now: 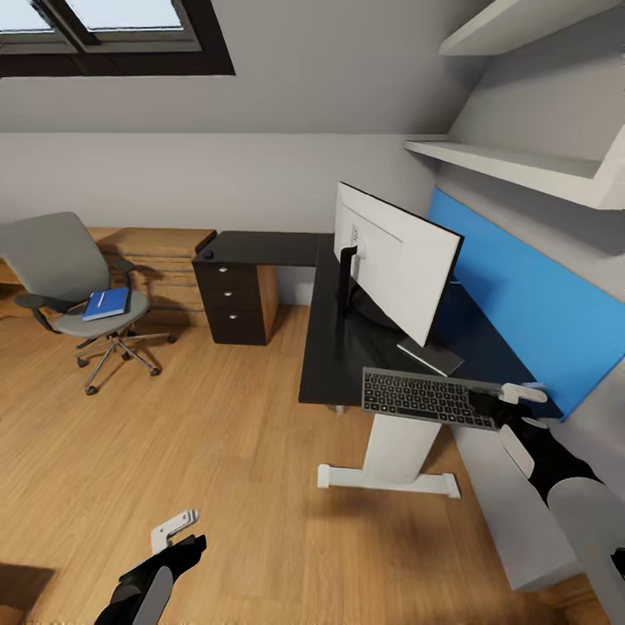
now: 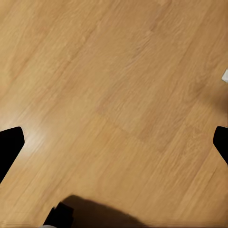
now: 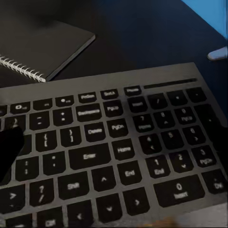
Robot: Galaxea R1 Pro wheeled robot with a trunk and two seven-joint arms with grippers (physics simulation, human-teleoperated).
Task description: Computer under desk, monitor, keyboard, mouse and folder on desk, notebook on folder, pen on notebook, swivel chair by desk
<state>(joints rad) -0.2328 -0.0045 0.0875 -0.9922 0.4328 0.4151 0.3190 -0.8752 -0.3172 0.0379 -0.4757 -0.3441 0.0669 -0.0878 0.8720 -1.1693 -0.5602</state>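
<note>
The dark keyboard hangs at the black desk's near edge, partly past it, with my right gripper open over its right end. The right wrist view looks closely over the keyboard, with a dark spiral notebook lying on the desk behind it. That notebook lies by the white monitor, which stands on the desk. A small dark mouse rests on the desk's far left corner. A blue folder lies on the grey swivel chair's seat. My left gripper hangs open, low over the wooden floor.
A dark drawer unit stands under the desk's far wing. A wooden dresser is behind the chair. A blue wall panel and white shelves run along the right wall. The desk's white foot sits on the floor.
</note>
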